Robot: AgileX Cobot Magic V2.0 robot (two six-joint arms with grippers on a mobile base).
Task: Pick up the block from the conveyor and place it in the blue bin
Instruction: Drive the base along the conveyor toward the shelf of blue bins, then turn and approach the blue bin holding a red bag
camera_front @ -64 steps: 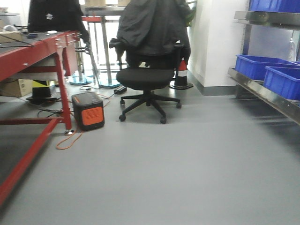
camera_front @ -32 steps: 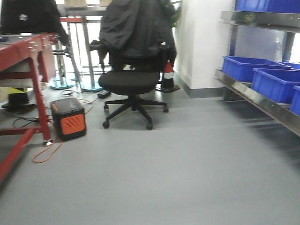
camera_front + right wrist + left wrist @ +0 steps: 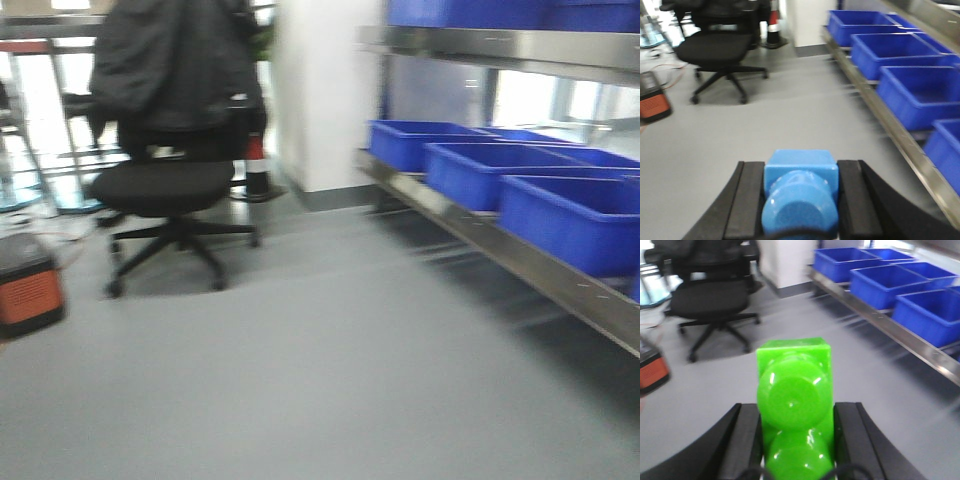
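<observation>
1. Front view: set low, faced level across the grey floor (image 3: pixel 330 380) toward office chair (image 3: pixel 165 185) and blue bins (image 3: pixel 480 170)
2. Left wrist view: sat close behind left gripper (image 3: pixel 796 435), green block (image 3: pixel 795 385) filling foreground, faced forward
3. Right wrist view: same, behind right gripper (image 3: pixel 800 190) and block (image 3: pixel 800 175)
4. All three shared chair, bins, floor

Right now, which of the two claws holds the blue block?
The right claw: it is shut on the blue block, seen in the right wrist view. The left claw holds a green block instead.
</observation>
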